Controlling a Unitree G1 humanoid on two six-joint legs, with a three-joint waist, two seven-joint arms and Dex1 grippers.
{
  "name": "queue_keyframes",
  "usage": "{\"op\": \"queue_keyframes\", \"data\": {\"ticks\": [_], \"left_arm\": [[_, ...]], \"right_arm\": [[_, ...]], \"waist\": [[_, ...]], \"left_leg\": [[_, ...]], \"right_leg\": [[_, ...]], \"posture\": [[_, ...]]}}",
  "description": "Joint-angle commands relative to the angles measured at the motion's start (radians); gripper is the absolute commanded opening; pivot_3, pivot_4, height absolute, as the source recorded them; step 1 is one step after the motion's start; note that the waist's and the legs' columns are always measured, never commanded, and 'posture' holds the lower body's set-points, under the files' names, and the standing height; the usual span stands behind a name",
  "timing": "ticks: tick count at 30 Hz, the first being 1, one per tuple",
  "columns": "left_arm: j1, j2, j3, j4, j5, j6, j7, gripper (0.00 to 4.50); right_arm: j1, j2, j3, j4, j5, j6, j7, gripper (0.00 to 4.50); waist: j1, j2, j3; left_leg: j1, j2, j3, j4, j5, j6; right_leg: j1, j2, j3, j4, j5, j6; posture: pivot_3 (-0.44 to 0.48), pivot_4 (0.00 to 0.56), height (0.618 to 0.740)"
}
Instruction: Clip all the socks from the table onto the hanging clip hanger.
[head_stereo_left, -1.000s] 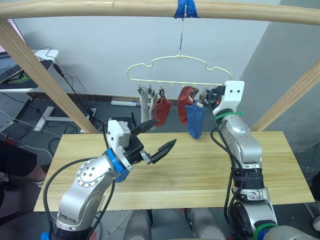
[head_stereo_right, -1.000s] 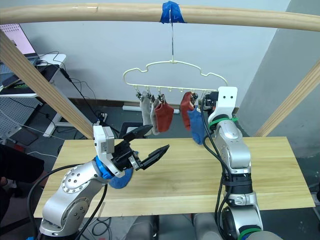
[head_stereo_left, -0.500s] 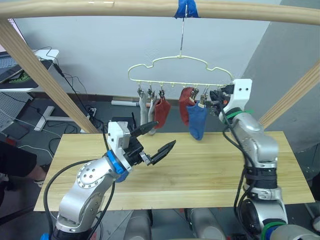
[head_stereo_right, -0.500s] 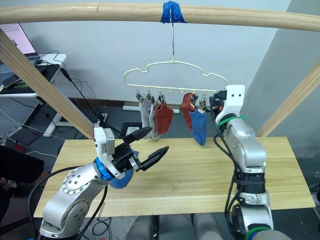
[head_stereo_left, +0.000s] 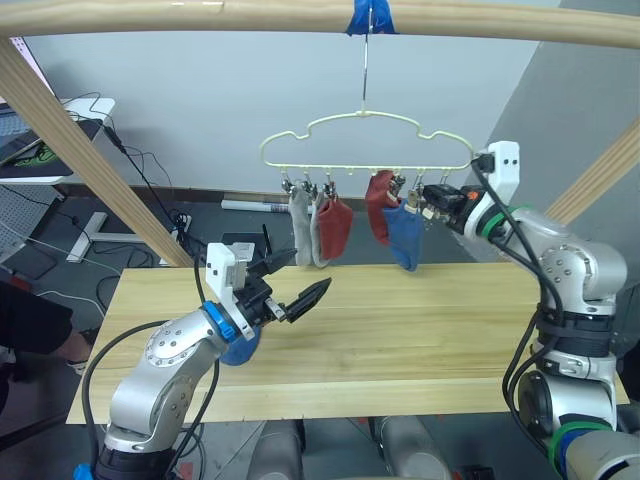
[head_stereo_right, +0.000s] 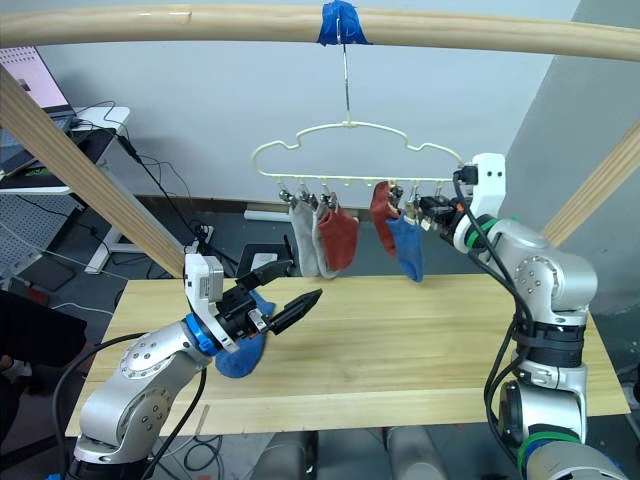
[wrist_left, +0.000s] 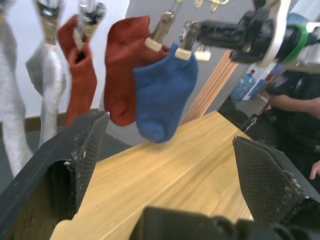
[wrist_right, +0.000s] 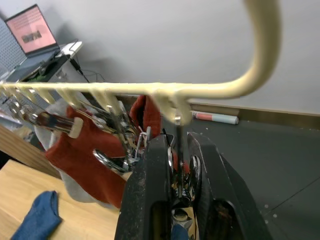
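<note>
The right gripper (wrist_right: 176, 187) pinches 1 metal clip (wrist_right: 178, 184) on the clip hanger (head_stereo_left: 366, 121). The left gripper (head_stereo_left: 292, 281) hovers spread above the last blue sock (head_stereo_right: 240, 352) on the table (head_stereo_left: 420, 330).

Wooden pole frame (head_stereo_left: 300, 12) across top, blue tape (head_stereo_left: 369, 17) top centre, laptop (wrist_right: 34, 33) upper left, person (wrist_left: 295, 105) left edge.

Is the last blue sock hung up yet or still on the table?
Still on the table. The blue sock lies flat by the left gripper, whose fingers are open and empty; five socks hang from the hanger.
</note>
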Motion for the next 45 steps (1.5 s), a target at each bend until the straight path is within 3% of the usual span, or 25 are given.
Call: {"op": "queue_keyframes", "data": {"ticks": [1,5,10,14,23,29,34,37,45], "left_arm": [[0.007,-0.005,-0.002,-0.043,0.008,-0.028,0.001,4.50],[0.021,0.011,0.032,-0.032,0.003,-0.009,0.013,4.50],[0.039,0.088,0.063,0.155,0.117,0.007,0.050,4.50],[-0.045,0.132,0.038,0.609,0.331,-0.157,0.133,4.50],[-0.288,0.033,0.009,1.059,0.384,-0.271,0.061,4.50],[-0.363,0.019,0.028,1.200,0.393,-0.303,0.041,4.50],[-0.372,0.030,-0.029,1.293,0.450,-0.292,-0.021,4.50],[-0.354,0.031,-0.047,1.292,0.470,-0.296,-0.053,3.93],[-0.308,0.034,-0.043,1.217,0.475,-0.306,-0.080,1.72]], "right_arm": [[0.013,0.023,0.015,0.002,-0.068,-0.130,-0.040,0.24],[0.035,0.028,0.008,-0.008,-0.076,-0.154,-0.053,0.24],[0.030,-0.042,-0.010,-0.040,-0.036,-0.105,0.003,0.24],[-0.040,-0.135,0.007,-0.046,0.045,0.014,0.100,0.24],[-0.045,-0.133,0.001,-0.086,0.080,0.081,0.086,0.24],[-0.041,-0.133,-0.005,-0.104,0.088,0.101,0.071,0.24],[-0.040,-0.128,-0.007,-0.114,0.090,0.110,0.055,0.24],[-0.040,-0.128,-0.007,-0.114,0.087,0.108,0.052,0.24],[-0.047,-0.125,-0.001,-0.103,0.084,0.098,0.048,0.24]], "waist": [[0.001,0.000,0.000],[0.003,0.000,0.000],[0.003,0.000,0.000],[0.001,0.000,0.000],[0.003,-0.001,0.001],[-0.001,-0.001,0.001],[-0.012,-0.001,0.001],[-0.018,0.002,0.000],[-0.024,0.003,-0.001]], "left_leg": [[0.000,0.000,0.000,0.000,0.000,0.000],[0.000,0.000,0.000,0.000,0.000,0.000],[0.000,0.000,0.000,0.000,0.000,0.000],[0.001,-0.001,0.000,0.001,0.000,0.000],[-0.004,-0.001,-0.001,0.000,0.000,0.000],[-0.004,-0.001,-0.002,0.000,0.000,0.000],[-0.001,-0.001,-0.001,0.001,0.000,0.000],[0.000,-0.001,-0.001,0.001,0.000,0.000],[0.001,-0.001,-0.001,0.001,0.000,0.000]], "right_leg": [[0.000,0.000,0.000,0.000,0.000,0.000],[0.000,0.000,0.000,0.000,0.000,0.000],[0.000,0.000,0.000,0.001,0.000,0.000],[0.000,0.000,0.000,0.001,-0.003,-0.005],[-0.002,-0.001,-0.002,0.000,0.002,-0.005],[-0.003,-0.001,-0.002,0.001,0.003,-0.005],[-0.001,-0.001,-0.002,0.002,0.001,-0.001],[0.001,-0.001,-0.002,0.002,0.000,0.000],[0.001,-0.001,-0.001,0.002,0.000,0.000]], "posture": [[-0.034,0.248,0.740],[-0.028,0.247,0.740],[-0.034,0.244,0.740],[-0.062,0.240,0.740],[-0.112,0.230,0.740],[-0.125,0.230,0.740],[-0.135,0.236,0.740],[-0.136,0.238,0.740],[-0.127,0.245,0.740]]}}
